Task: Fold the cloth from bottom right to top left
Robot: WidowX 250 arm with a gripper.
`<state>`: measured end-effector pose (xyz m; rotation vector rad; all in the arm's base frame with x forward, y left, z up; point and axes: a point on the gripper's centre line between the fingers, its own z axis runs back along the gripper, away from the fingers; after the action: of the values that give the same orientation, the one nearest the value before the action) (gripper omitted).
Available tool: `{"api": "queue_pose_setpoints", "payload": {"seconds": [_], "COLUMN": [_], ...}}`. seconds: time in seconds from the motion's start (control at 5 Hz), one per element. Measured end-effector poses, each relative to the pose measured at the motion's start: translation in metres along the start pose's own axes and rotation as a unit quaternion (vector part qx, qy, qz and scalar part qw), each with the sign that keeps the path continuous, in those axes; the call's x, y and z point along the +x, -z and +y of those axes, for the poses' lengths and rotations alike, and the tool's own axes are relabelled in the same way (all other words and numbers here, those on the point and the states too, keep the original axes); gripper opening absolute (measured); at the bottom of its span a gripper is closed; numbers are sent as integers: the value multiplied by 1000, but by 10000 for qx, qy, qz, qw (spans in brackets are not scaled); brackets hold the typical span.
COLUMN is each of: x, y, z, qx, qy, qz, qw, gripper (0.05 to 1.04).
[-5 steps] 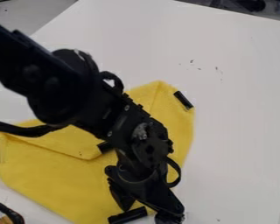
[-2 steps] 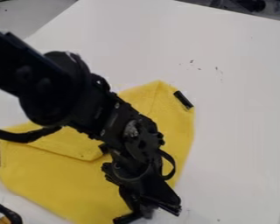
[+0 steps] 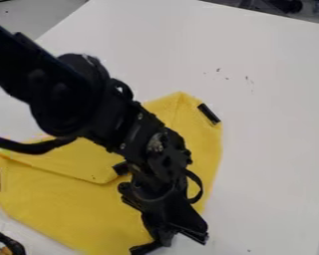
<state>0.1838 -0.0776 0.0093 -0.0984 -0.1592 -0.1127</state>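
The black gripper [image 3: 167, 233] is low at the bottom centre, over the lower right corner of the yellow cloth [image 3: 69, 209]. Right beside it lies a black strip [image 3: 145, 248] at the cloth's bottom edge; whether they touch is unclear. The cloth's upper left part lies folded over, its flap corner bearing a black piece [image 3: 121, 168] near the middle. Another black strip marks the top right corner, and one more the left edge. The arm crosses above the cloth from the upper left and hides part of its middle and upper edge.
The white table [image 3: 268, 124] extends around the cloth, with small dark marks above and to its right. A dark curved object with an orange part [image 3: 4, 250] stands at the bottom left corner. Dark items show beyond the table's top right edge.
The gripper's lower part has shifted and turned beside the bottom black strip, which is now more covered. The arm drew slightly up and left, then came back partway. The cloth looks much the same.
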Motion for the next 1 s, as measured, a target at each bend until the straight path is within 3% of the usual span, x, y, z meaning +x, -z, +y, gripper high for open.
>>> {"api": "queue_pose_setpoints", "payload": {"seconds": [0.4,0.6,0.8,1.0], "x": [25,43,60,72], "y": [-35,-53,-51,-34], "z": [13,36,67,90], "qx": [346,398,320,69], "qy": [488,581,429,470], "qz": [386,455,340,312], "qw": [9975,9965,9980,9984], "gripper": [58,58,58,58]}}
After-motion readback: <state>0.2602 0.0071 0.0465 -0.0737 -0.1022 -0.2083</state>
